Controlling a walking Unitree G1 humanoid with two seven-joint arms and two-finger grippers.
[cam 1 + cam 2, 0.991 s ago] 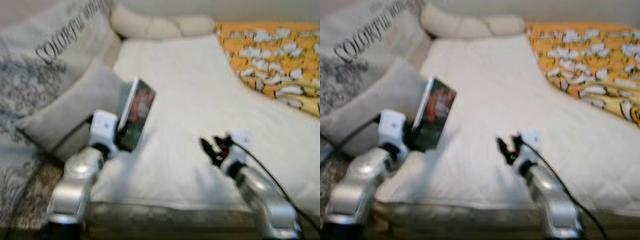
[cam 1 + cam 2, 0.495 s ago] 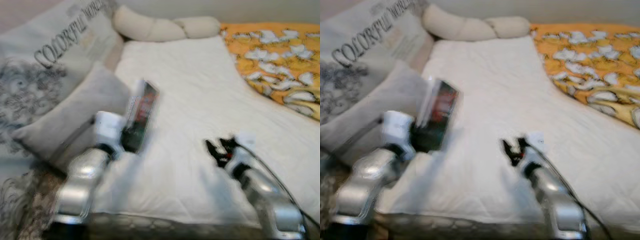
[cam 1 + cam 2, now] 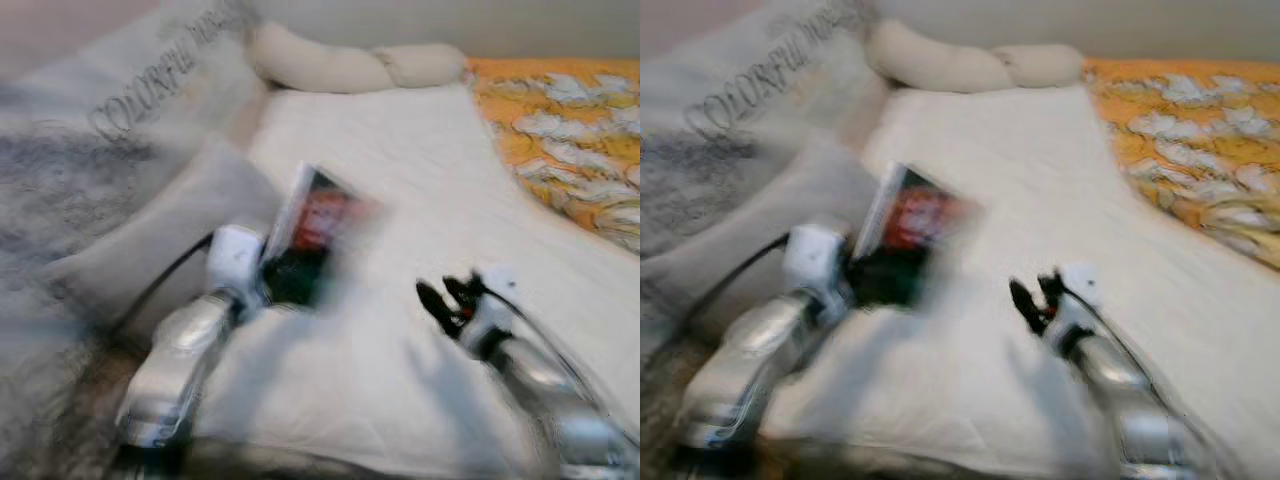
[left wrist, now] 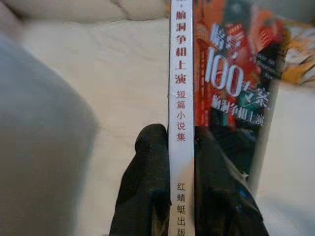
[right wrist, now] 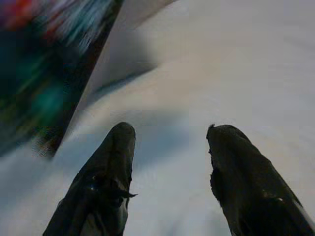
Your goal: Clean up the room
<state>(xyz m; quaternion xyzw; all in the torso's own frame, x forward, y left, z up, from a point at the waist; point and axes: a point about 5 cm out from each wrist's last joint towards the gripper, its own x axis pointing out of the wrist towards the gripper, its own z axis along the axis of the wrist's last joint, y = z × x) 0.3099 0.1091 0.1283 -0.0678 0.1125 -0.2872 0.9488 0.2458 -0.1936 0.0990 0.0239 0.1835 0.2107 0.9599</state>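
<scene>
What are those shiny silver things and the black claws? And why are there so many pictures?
The silver things are the two arms of a walking robot that tidies homes. Each arm ends in a gripper with two long black fingers. Two pictures come from cameras in the robot's head, looking down at a bed with a white cover. They are blurry because the robot is moving. The other two come from little cameras on its wrists, looking along the fingers.

The left gripper is squeezing a book by its spine and holding it upright above the bed. The book has a red and dark cover. The right gripper is open and holds nothing, with the white cover beneath it.

Beside the bed cover lie a grey pillow, a long cream cushion and an orange patterned blanket.
</scene>
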